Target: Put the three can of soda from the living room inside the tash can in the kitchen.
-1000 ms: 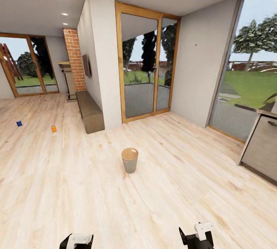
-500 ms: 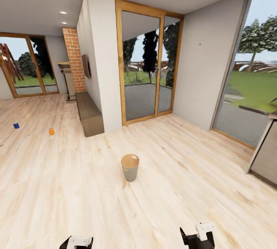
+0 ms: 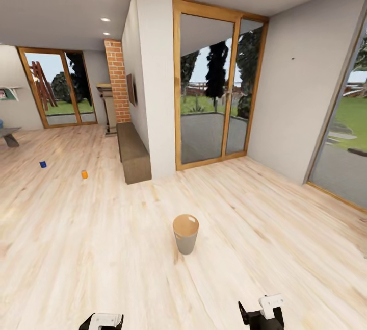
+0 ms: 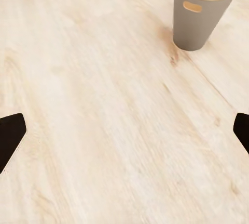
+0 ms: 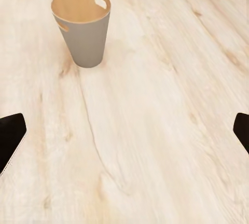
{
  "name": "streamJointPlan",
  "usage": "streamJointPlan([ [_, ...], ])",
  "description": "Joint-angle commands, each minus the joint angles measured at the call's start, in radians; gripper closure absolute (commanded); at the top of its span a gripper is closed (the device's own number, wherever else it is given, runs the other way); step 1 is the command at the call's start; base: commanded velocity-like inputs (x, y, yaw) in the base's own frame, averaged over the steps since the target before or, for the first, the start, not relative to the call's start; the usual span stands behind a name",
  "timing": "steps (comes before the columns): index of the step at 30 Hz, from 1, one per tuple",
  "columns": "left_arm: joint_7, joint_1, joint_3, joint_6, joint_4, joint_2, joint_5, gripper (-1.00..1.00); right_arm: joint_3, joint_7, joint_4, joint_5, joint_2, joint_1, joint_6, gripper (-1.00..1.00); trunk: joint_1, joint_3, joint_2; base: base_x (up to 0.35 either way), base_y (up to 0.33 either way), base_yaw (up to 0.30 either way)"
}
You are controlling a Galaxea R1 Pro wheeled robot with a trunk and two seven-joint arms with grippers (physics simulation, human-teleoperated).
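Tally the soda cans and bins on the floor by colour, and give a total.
Blue can: 1
Orange can: 1
Grey bin: 1
Total: 3

The trash can (image 3: 185, 233) stands alone on the wood floor (image 3: 265, 228), with bare floor all around it. Far behind it to the left, a blue can (image 3: 43, 164) and an orange can (image 3: 84, 174) sit near a low bench (image 3: 133, 152) by the wall
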Motion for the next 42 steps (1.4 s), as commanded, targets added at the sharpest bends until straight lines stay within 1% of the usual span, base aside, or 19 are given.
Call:
streamJointPlan([
  [1,0.000,0.000,0.000,0.000,0.000,0.000,0.000,-1.00,0.000,0.000,0.000,0.000,0.000,0.000,0.000,-1.00,0.000,0.001,0.000,0.295,0.000,0.222],
  [27,0.002,0.000,0.000,0.000,0.000,0.000,-0.002,-1.00,-0.001,0.000,0.000,-0.001,0.000,0.000,0.000,-1.00,0.000,0.019,0.000,0.283,0.000,0.222],
  [42,0.000,0.000,0.000,0.000,0.001,0.000,-0.002,-1.00,0.000,0.000,0.002,0.000,0.000,0.000,0.000,-1.00,0.000,0.021,0.000,0.321,-0.005,0.038],
])
